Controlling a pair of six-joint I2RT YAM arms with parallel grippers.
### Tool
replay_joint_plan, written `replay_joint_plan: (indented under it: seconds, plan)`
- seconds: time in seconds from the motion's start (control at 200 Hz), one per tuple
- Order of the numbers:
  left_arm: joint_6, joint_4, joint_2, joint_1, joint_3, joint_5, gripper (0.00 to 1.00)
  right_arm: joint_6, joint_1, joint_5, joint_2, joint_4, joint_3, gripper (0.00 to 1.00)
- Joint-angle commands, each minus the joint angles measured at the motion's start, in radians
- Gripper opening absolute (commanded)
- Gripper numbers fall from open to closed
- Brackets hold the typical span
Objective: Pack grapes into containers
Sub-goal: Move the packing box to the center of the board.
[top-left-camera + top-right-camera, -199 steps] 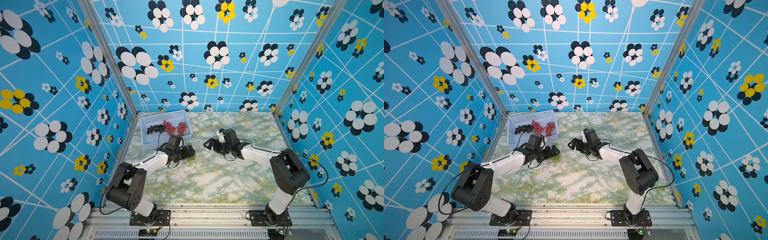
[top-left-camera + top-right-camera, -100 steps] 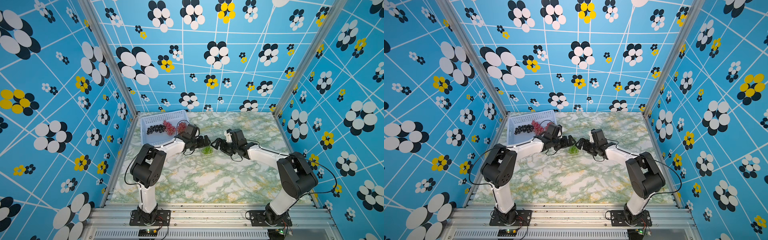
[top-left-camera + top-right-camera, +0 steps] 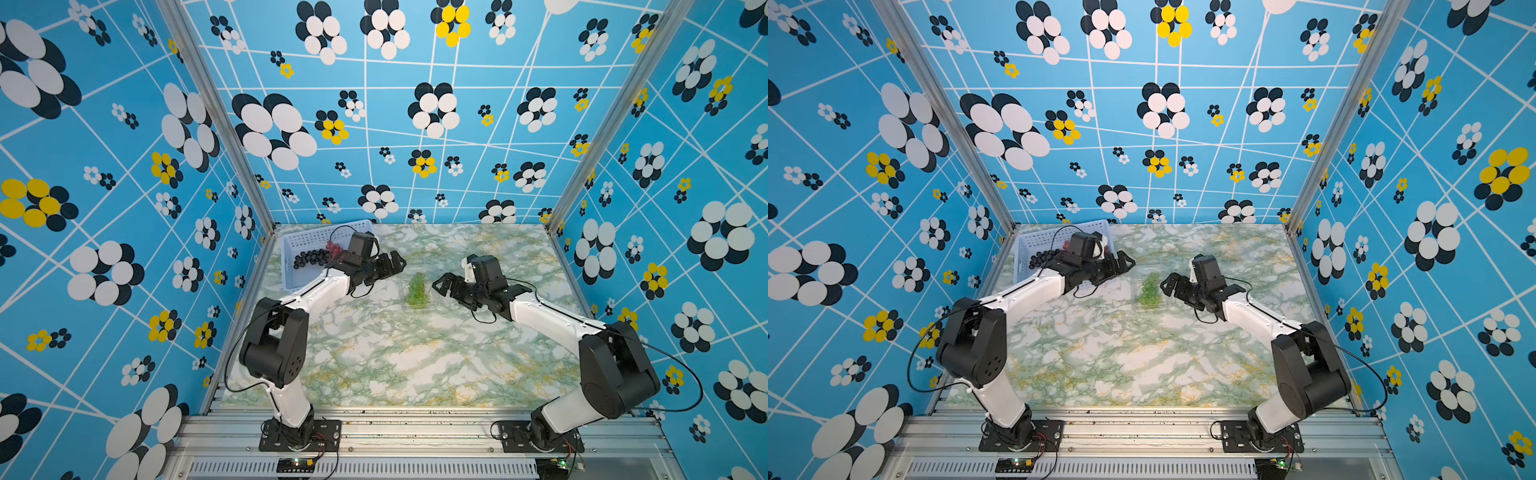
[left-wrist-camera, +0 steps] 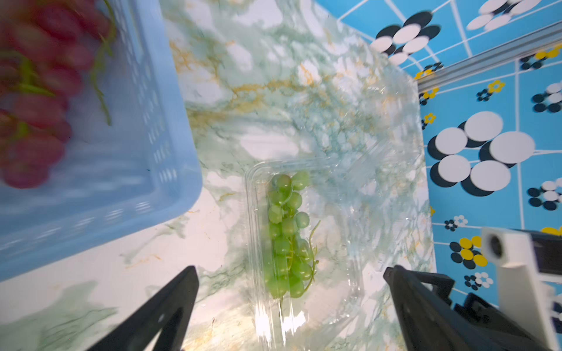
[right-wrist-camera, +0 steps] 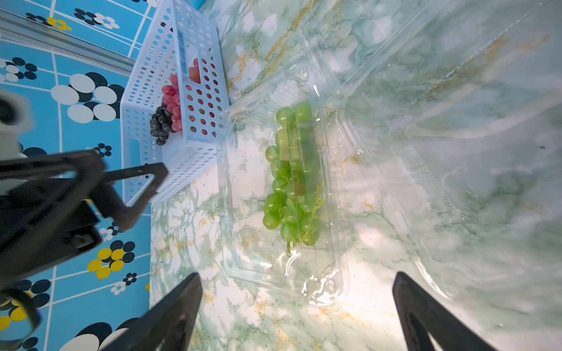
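Grapes, one small green bunch of round glossy berries (image 3: 417,289), lie inside a shallow clear plastic clamshell container (image 4: 251,212) that sits on the green-veined marble-patterned table (image 3: 395,353), between the two arms in both top views. The left claw (image 3: 392,264) hovers just beside the container on the basket side, jaws spread wide and grasping nothing. Its wrist view shows both black fingers (image 4: 170,304) apart, with the boxed bunch between them further on. The right claw (image 3: 440,286) hangs near the container's opposite side, likewise released and empty, its fingers (image 5: 425,313) wide apart and clear of the plastic. More clear plastic (image 5: 425,152) lies against the container on the side away from the basket. Whether it is an opened lid or a second box cannot be told. A pale blue perforated plastic basket (image 3: 291,266) stands at the table's far left corner. It holds a dark blue-black bunch (image 3: 309,258) and pinkish-red grapes (image 5: 171,97) close together, partly hidden by the left arm from above.
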Motion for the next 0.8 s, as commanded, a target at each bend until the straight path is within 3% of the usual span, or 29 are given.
replay_joint_plan:
  seconds: [0.0,0.18,0.38,0.8]
  plan:
    - [0.037,-0.058,-0.121,0.023,-0.038,0.014,0.99,0.026,0.04,0.038,-0.067,-0.078,-0.051,0.99]
    - [0.038,-0.077,-0.216,0.075,-0.126,0.027,1.0,0.1,0.116,0.037,-0.087,-0.027,-0.126,0.99]
    - [0.042,-0.092,-0.286,0.096,-0.204,0.036,1.0,0.21,0.181,0.028,0.004,0.095,-0.118,0.99]
    - [0.026,-0.142,-0.392,0.193,-0.294,0.052,1.0,0.397,0.2,0.079,0.28,0.241,0.103,0.99]
